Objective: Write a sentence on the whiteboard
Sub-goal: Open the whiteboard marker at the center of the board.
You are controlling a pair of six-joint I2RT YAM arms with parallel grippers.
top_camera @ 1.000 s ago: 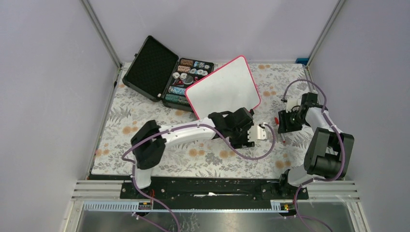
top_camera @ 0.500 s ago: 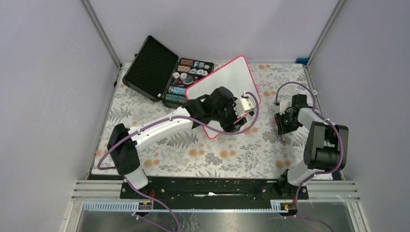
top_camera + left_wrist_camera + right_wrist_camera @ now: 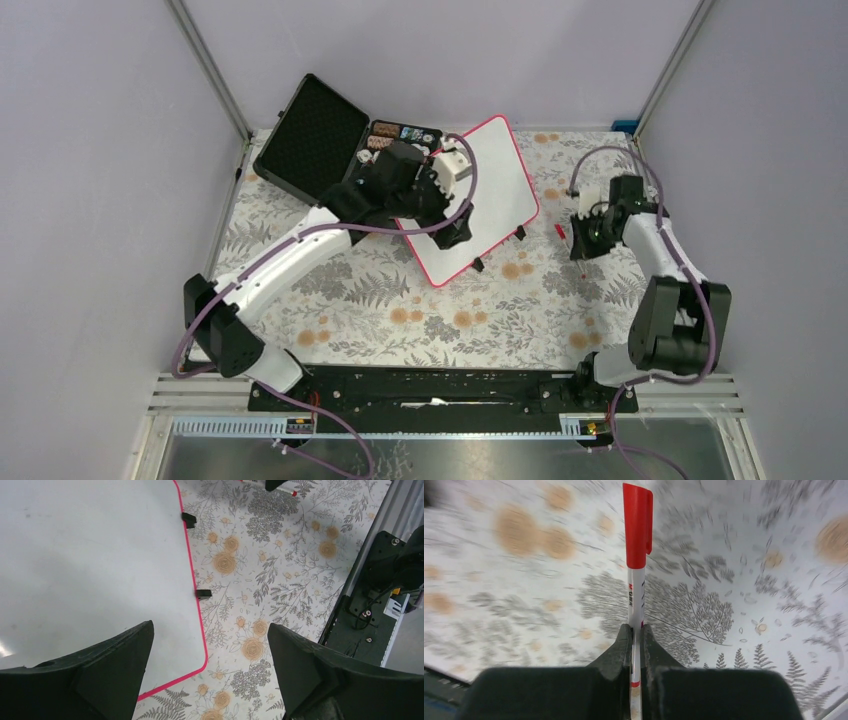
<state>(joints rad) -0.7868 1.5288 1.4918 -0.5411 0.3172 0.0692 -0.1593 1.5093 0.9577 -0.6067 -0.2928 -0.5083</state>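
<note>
While the capped marker is being clamped by the right end effector, the left end effector, apart, is being hovered over the whiteboard; uncapping seems next.

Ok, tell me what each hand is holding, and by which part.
The right hand grips the red-capped marker by its white barrel, below the cap. The left hand is open above the whiteboard, holding nothing.

light: even, bright | shadows: soft | right wrist view: background motion-blurred | other views: sharp
</note>
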